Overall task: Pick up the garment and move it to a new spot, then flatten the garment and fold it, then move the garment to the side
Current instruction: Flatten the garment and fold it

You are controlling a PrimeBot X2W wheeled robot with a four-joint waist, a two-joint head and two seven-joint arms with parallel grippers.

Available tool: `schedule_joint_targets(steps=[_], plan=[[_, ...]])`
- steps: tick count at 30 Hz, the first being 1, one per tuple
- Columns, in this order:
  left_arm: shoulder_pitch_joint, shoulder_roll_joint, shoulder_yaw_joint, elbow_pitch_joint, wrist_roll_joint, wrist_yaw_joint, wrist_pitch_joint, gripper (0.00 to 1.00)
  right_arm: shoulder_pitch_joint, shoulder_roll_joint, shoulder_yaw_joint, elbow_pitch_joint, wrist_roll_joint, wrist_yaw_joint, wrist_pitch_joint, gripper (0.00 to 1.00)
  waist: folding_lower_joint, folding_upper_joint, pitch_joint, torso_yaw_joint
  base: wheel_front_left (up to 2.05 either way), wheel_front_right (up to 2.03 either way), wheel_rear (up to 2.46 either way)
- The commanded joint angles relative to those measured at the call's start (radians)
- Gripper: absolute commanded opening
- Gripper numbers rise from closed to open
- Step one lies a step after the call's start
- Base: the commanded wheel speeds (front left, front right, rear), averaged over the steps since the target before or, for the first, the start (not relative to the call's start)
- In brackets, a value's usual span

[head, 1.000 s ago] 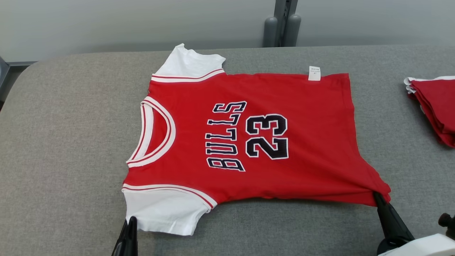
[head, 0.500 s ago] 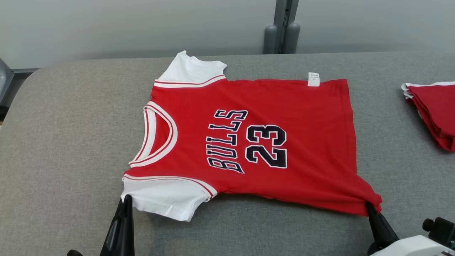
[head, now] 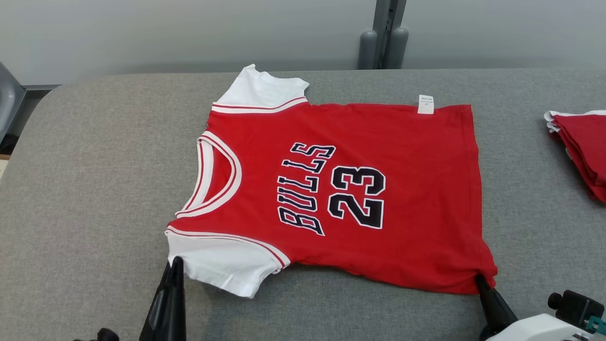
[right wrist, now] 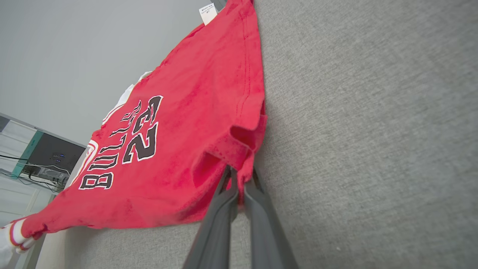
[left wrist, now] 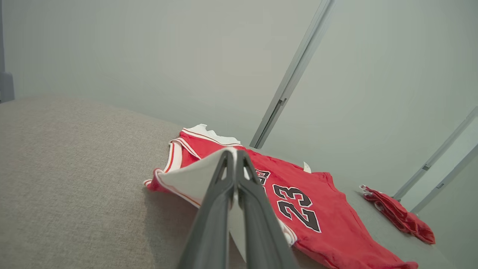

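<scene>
A red jersey [head: 341, 189] with white sleeves and "BULLS 23" on it lies spread on the grey table [head: 85, 180], neck to the left. My left gripper [head: 176, 261] is shut on the edge of the near white sleeve [head: 222, 265]; the left wrist view shows that sleeve [left wrist: 190, 177] lifted and pinched between the fingers [left wrist: 235, 155]. At the lower right, my right gripper [head: 479, 279] is shut on the jersey's near hem corner [head: 478, 272]. In the right wrist view the hem [right wrist: 239, 147] bunches at that gripper [right wrist: 239, 175].
A folded pile of red garments [head: 580, 147] lies at the table's right edge. A grey post [head: 383, 35] stands behind the table's far edge against the wall. Bare grey table lies to the left of the jersey and along the front.
The near edge of the jersey's body has moved toward the front, and the hem corner sticks out less to the right. The camera view has shifted slightly. Both grippers keep their hold.
</scene>
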Motion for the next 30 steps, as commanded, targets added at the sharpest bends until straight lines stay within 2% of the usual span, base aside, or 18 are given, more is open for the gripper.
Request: schedule_joint_targets(steps=[1,7,12,20,30], plan=[[-0.034,0.003,-0.007,0.005,0.010,-0.008,-0.004,0.00,-0.012,-0.004,0.000,0.005,0.007,0.000,-0.002,0.00,0.0000,-0.0001,-0.001,0.001,0.00,0.00,0.00],[-0.172,0.003,-0.037,0.059,0.039,-0.041,-0.004,0.00,-0.025,-0.004,0.011,0.007,0.056,0.000,0.000,0.00,0.0000,-0.0001,0.003,0.008,0.00,0.00,0.00],[-0.305,0.003,-0.046,0.171,0.054,-0.053,-0.003,0.00,-0.066,-0.004,0.009,-0.008,0.118,0.000,-0.003,0.00,0.0000,-0.0001,0.018,-0.007,0.00,0.00,0.00],[-0.493,0.003,-0.025,0.384,0.029,-0.057,-0.003,0.00,-0.186,-0.004,-0.009,0.060,0.135,0.000,-0.014,0.00,0.0000,-0.0001,0.061,-0.023,0.00,0.00,0.00],[-0.673,0.003,0.003,0.561,0.048,-0.047,-0.003,0.00,-0.329,-0.004,0.023,0.167,0.142,0.000,-0.033,0.00,0.0000,-0.0001,0.119,-0.045,0.00,0.00,0.00]])
